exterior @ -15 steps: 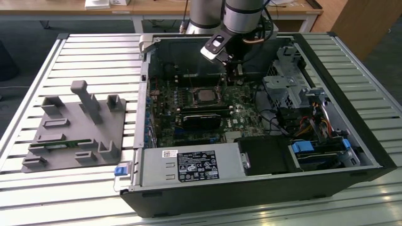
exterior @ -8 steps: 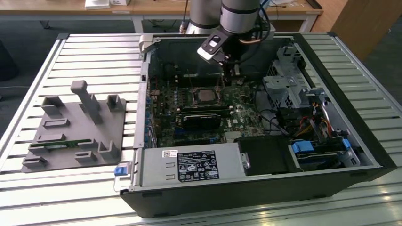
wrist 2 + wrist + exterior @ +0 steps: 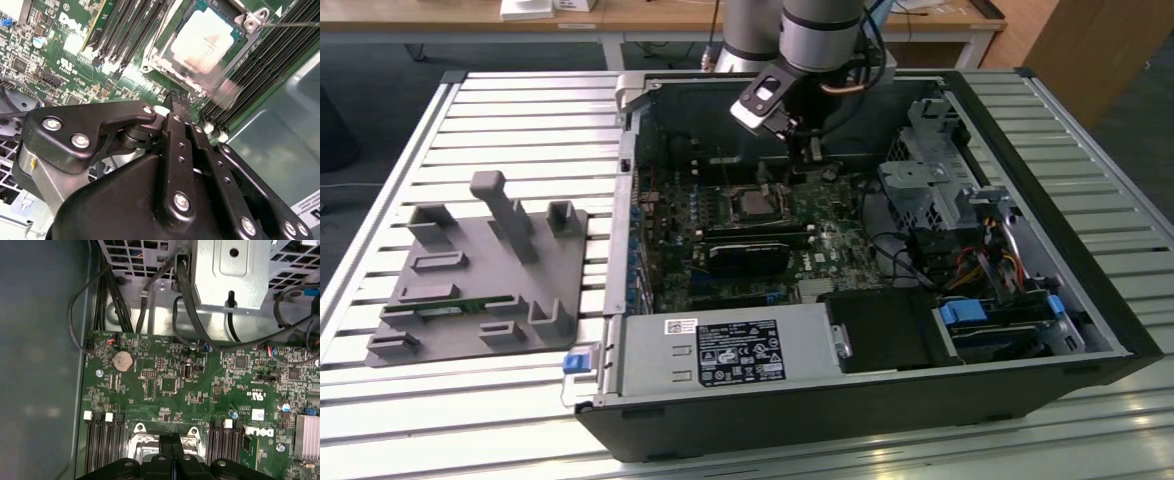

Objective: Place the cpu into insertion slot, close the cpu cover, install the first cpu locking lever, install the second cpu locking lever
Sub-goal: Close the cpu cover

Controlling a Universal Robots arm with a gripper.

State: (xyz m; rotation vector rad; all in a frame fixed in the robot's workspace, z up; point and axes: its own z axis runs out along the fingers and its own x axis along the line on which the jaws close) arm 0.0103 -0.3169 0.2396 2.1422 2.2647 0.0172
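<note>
- The arm reaches down into the open computer case [image 3: 1101, 300], in the upper middle of the exterior view. The gripper [image 3: 807, 150] hangs just above the green board, slightly up and toward the exterior view's right of the insertion slot [image 3: 728, 206].
- The cpu [image 3: 205, 40] is already sitting flat in the slot. Its pale metal top shows clearly in the second wrist view, so the first step looks done.
- How the cpu cover [image 3: 167, 65] sits, and how tightly, can't be told, so whether the second step is done isn't clear.
- A thin wire lever [image 3: 295, 23] runs off from the socket's little tab. Whether it's hooked under its catch or just lying there isn't clear, and a second lever can't be picked out, but the locking steps look to be still ahead.
- The gripper [image 3: 176, 97] is clenched: both wrist views show the two black fingers [image 3: 164, 442] pressed together with nothing visible between them. The tips sit just beside one edge of the socket frame, near the memory slots [image 3: 125, 30], but whether they touch anything can't be told.
- Off on the exterior view's left, a gray parts tray [image 3: 480, 270] sits on the slatted table [image 3: 520, 110], well away from the action.
</note>
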